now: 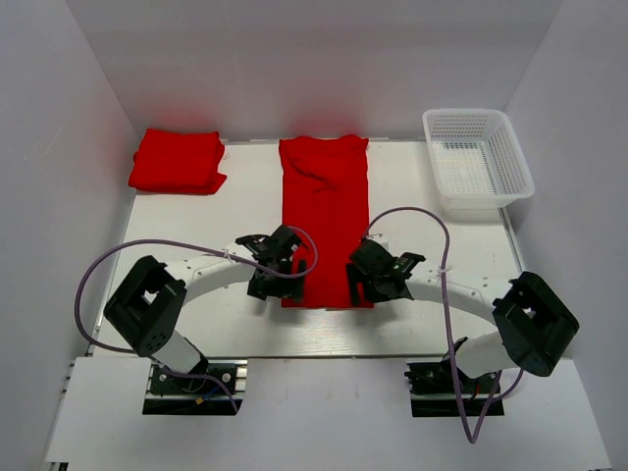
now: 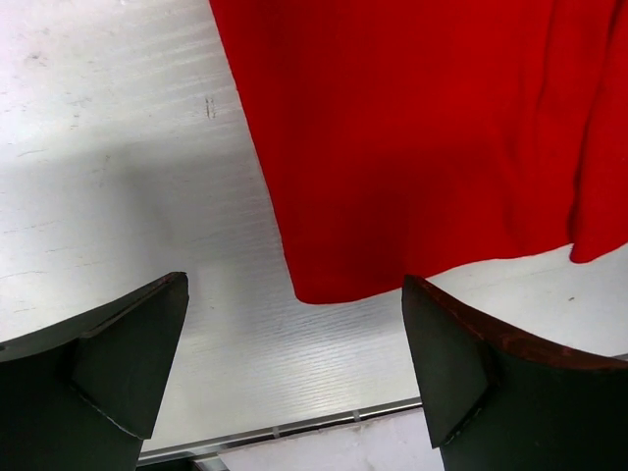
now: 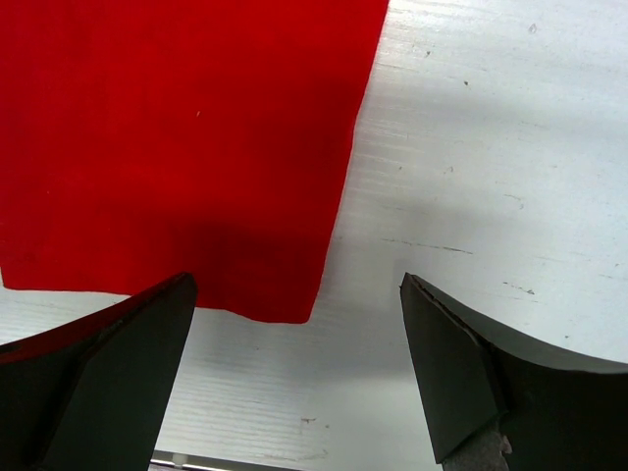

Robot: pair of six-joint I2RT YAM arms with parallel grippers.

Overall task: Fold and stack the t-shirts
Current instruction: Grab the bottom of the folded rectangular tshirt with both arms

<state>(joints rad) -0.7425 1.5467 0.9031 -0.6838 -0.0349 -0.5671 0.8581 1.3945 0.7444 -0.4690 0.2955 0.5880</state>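
Flanking the t-shirt (image 1: 325, 221) hem, arms bent inward, left claw (image 2: 294, 283) and right claw (image 3: 297, 280) wide.

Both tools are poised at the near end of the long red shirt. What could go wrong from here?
1. Left tool and right tool hang open over the near corners of the flat t-shirt; they may pinch only its top layer, splaying the fold.
2. The far end shows a wrinkle; folding over it could leave a lumpy piece for the folded stack.

White walls (image 1: 294, 59) enclose a white table (image 1: 245, 196); light even.
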